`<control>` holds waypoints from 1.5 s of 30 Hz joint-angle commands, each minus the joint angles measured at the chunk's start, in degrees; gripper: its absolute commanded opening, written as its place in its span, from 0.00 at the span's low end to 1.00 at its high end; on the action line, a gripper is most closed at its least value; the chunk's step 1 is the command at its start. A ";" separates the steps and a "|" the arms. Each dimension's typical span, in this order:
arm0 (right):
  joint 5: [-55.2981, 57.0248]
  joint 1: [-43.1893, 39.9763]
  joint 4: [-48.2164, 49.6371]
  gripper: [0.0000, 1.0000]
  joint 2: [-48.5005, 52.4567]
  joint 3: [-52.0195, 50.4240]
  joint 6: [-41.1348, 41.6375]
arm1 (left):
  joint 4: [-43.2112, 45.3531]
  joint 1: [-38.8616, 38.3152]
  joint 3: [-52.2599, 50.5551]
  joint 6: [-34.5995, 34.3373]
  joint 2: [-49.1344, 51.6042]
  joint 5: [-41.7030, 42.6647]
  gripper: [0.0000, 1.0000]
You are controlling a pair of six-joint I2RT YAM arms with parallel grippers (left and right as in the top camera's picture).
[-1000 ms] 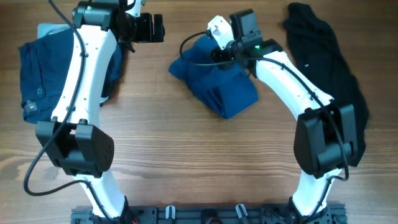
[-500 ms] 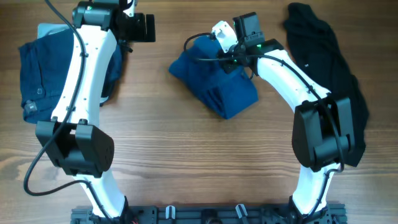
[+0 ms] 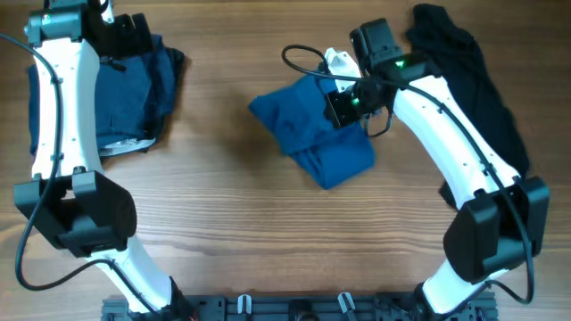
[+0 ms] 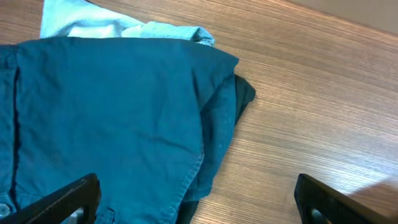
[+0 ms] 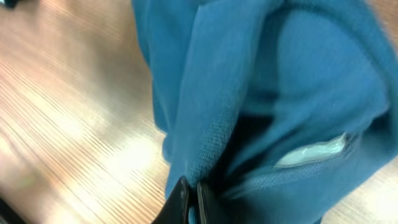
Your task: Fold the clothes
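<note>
**A:** Okay, right jaws first?

**B:** Clenched on a fold of the blue shirt [image 3: 303, 134], centre of the overhead frame. In the right wrist view the cloth is nipped right at the tips, bottom centre. It's a thin pinch, probably to lift one edge and carry it over the rest.

**A:** Is the shirt flat?

**B:** No. It's bunched in a lump on the surface [image 3: 223, 223], with one corner trailing toward lower centre. I'd say the fold is barely begun.

**A:** How many layers are in the pinch?

**B:** Cannot tell, the fabric fills that view. If two are caught, the lump may just drag.

**A:** Left jaws?

**B:** Released, spread wide, nothing between them. They hang over the dark navy piece [image 3: 134, 89], upper left of the overhead frame. Likely parked there to leave the middle free.

**A:** What else is there?

**B:** A pale blue cloth [image 4: 118, 28] pokes out from under the navy piece, top left of the left wrist view. The black garment [image 3: 486, 67] lies stretched long down the upper right, well apart from the shirt. Neither is gripped, so I'd guess they're queued for later.
</note>
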 commanded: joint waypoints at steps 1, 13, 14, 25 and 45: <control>-4.20 0.48 -8.00 0.04 -0.90 0.31 1.86 | 0.26 0.11 0.37 -0.96 0.87 1.38 1.00; -3.45 4.81 -8.59 0.66 -0.92 -13.73 9.42 | 0.42 0.00 0.37 -0.96 0.87 2.67 1.00; -3.39 4.81 -8.17 0.67 -0.98 -13.66 10.84 | 0.42 0.00 0.37 -0.96 0.87 2.67 1.00; 6.60 2.56 1.29 0.42 -8.13 -17.66 35.78 | 0.48 0.00 0.37 -0.96 0.87 2.67 1.00; 17.81 -9.60 46.49 0.04 4.92 -35.43 31.34 | 0.83 0.00 0.37 -0.98 0.87 2.67 1.00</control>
